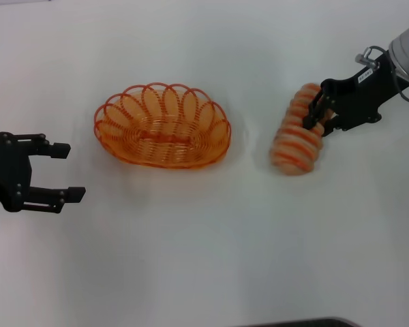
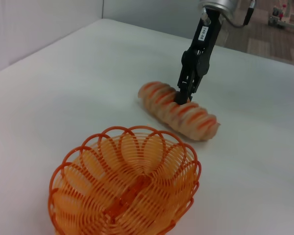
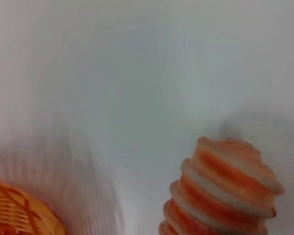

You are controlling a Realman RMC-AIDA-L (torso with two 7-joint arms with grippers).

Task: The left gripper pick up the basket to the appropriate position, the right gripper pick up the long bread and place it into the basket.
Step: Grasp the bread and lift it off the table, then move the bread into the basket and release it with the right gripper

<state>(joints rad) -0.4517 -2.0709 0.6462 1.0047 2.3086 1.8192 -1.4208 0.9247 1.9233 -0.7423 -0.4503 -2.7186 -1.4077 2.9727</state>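
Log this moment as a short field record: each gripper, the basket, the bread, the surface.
left gripper: open, off to the basket's left, holding nothing
right gripper: fingers around the long bread's middle
basket: orange wire, upright on the table, nothing inside
long bread: striped loaf, to the right of the basket, apart from it
table: white

Right gripper down on the long bread, beyond the empty basket.
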